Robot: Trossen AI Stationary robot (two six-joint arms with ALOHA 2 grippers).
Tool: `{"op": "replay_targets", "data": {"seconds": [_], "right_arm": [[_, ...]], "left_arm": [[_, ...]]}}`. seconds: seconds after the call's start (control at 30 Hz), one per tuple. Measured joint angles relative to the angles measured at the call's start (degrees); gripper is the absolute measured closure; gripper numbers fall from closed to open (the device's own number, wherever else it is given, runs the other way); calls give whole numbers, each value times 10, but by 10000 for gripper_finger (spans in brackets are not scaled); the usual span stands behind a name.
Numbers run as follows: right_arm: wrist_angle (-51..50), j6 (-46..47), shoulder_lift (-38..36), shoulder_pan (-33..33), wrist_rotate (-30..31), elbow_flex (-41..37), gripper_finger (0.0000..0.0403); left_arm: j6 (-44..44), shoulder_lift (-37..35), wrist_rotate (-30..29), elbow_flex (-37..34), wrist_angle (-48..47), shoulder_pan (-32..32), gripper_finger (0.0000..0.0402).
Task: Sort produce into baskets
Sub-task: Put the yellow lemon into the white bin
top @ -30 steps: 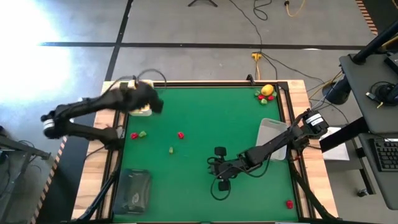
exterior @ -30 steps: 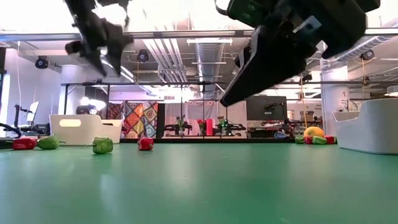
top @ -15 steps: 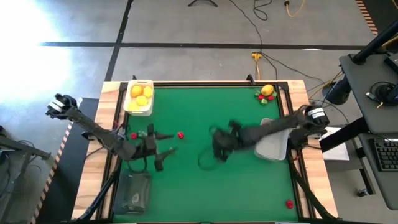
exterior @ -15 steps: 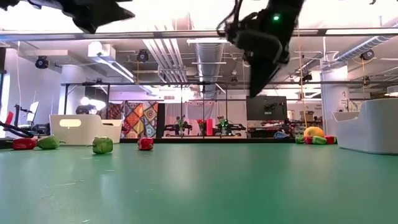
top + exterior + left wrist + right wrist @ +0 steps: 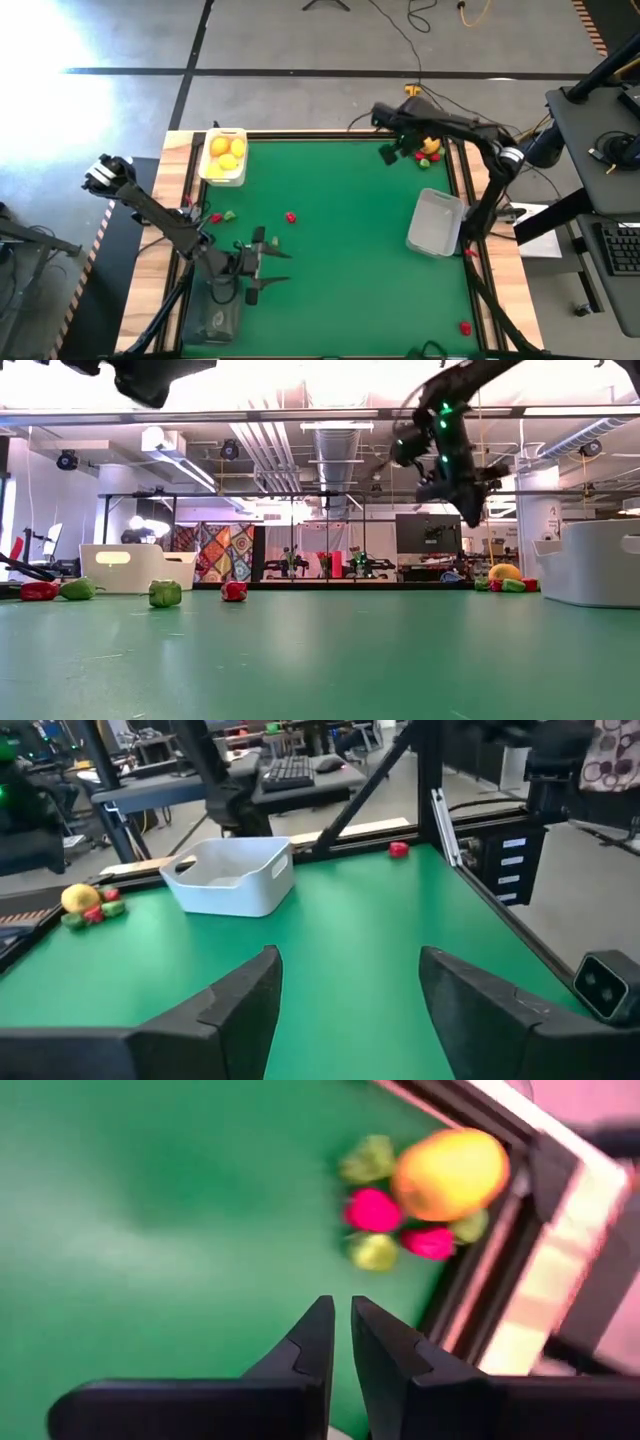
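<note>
While the right gripper (image 5: pixel 340 1342) hangs nearly closed and empty over the corner pile, its lemon (image 5: pixel 449 1173) looks light, hard, probably slick: pinch its middle. Left gripper (image 5: pixel 348 995) gapes empty near the dark basket (image 5: pixel 214 312).

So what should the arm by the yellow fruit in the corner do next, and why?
Probably open its jaws first. The right gripper hangs above the corner pile with the jaws nearly shut and empty, so it cannot take the yellow fruit or the red pieces beside it. The left gripper waits, open, near the dark basket.
</note>
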Motion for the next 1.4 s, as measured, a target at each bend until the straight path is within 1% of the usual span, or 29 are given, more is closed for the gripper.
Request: {"op": "replay_targets", "data": {"seconds": [0.1,0.17,0.23,0.27,0.3,0.33,0.37,0.43,0.47,0.6,0.67,0.77,0.83,0.93,1.03,1.1,1.2,1.3,1.4], "right_arm": [[-4,23,-1,-41,9,-13,360],[2,39,-1,-59,5,-24,356],[25,37,0,-72,-20,-38,353],[46,32,0,-77,-42,-46,351],[68,31,0,-81,-49,-52,349],[84,42,1,-85,-43,-57,345],[94,68,1,-89,-24,-63,340],[101,132,1,-100,18,-71,323],[105,150,1,-105,30,-77,311],[135,190,-1,-116,50,-104,249],[149,219,-1,-118,77,-118,214],[172,290,-1,-120,130,-141,166],[193,332,-1,-120,147,-158,140],[214,385,-3,-113,172,-178,111],[225,412,-5,-110,197,-187,93],[227,412,-9,-110,209,-187,85],[228,416,-12,-111,215,-192,78],[234,444,-12,-110,222,-213,73],[267,469,-12,-110,231,-243,74]], "left_arm": [[2,18,0,32,-26,0,189],[4,29,0,52,-52,0,194],[7,41,9,67,-72,-2,198],[18,45,20,68,-75,-6,201],[32,48,32,66,-76,-10,205],[45,50,45,61,-66,-14,209],[58,50,50,54,-52,-17,213],[72,41,50,35,-22,-19,222],[73,36,49,26,-7,-19,226],[71,12,48,-13,42,-18,241],[71,3,47,-31,63,-18,247],[71,-7,44,-54,97,-18,253],[69,-8,44,-70,129,-18,255],[70,-10,44,-100,186,-18,256],[63,-10,39,-128,233,-18,256],[46,-10,11,-141,241,-18,256],[3,-10,-41,-152,228,-18,256],[-19,-10,-49,-162,199,-18,256],[-20,-10,-66,-166,198,-18,256]]}}
